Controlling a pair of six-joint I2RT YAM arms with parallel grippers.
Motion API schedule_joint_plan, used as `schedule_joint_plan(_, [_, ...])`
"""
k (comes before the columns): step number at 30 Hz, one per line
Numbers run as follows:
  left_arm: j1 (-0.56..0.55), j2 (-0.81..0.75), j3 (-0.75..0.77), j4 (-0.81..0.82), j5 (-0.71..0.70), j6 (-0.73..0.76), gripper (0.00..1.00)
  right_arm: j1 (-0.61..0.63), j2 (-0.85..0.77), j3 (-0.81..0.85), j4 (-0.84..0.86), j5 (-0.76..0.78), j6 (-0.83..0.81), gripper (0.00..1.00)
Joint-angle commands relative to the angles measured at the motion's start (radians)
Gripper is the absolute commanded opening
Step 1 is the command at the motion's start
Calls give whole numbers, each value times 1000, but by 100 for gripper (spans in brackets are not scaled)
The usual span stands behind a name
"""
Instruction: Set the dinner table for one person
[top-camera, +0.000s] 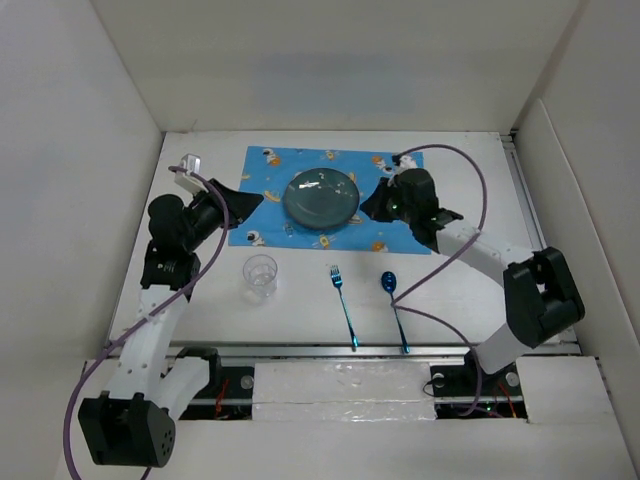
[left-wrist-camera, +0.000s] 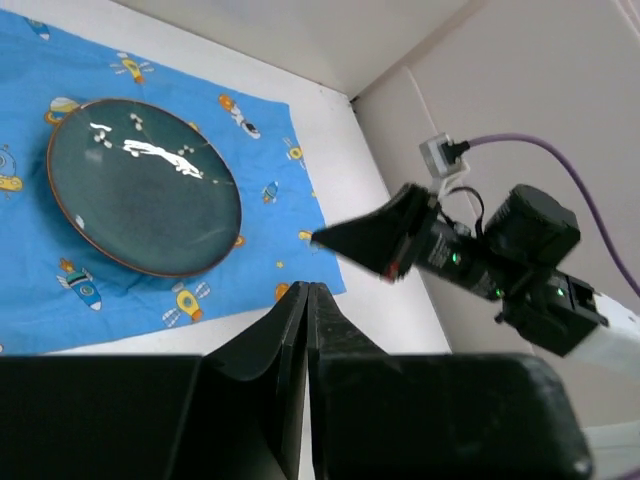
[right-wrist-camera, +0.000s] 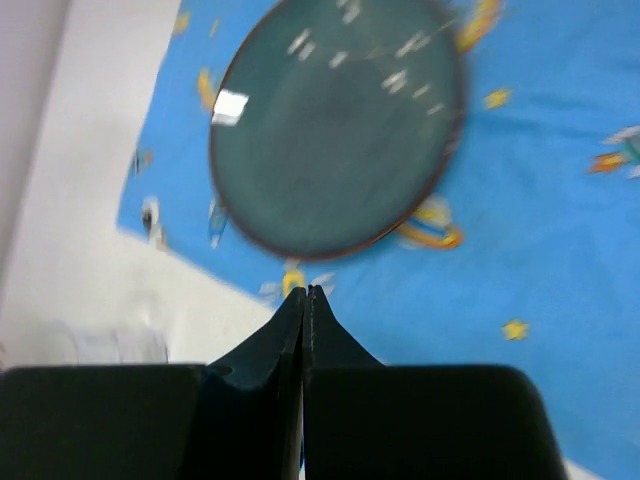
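The dinner table is the big white flat top under everything, with white walls around it and the two arms fixed at its near edge. It looks hard, heavy and stiff, so it is not a thing to pick up. It is the place where things get put down, and its smooth top will likely let things slide.

A blue mat with spacemen on it lies at the far middle of the table. A dark round plate sits on the mat. A clear glass stands on the bare table, near the mat's near left corner. A blue fork and a blue spoon lie side by side on the bare table in front of the mat – close, but not touching.

The left gripper is over the mat's left edge. The right gripper is by the plate's right side. The right jaws are pressed together and the left ones are nearly shut, with nothing between them.

The glass looks light, and it could slip or break – I would hold it gently around its sides. The fork and spoon look thin and lie flat, so they may be hard to get under. The best place to pinch them is probably across the handle.
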Motion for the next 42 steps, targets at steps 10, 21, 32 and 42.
schedule_joint_plan(10, [31, -81, 243, -141, -126, 155, 34, 543, 63, 282, -275, 267, -294, 66])
schedule_joint_plan(21, [-9, -156, 242, -176, -262, 198, 47, 623, 454, 696, -486, 365, -304, 62])
schedule_joint_plan(32, [-19, -139, 236, -173, -272, 204, 45, 601, 383, 696, -415, 467, -273, 0])
schedule_joint_plan(42, [-29, -122, 147, -109, -166, 171, 45, 85, 337, 808, -466, 361, -302, 0])
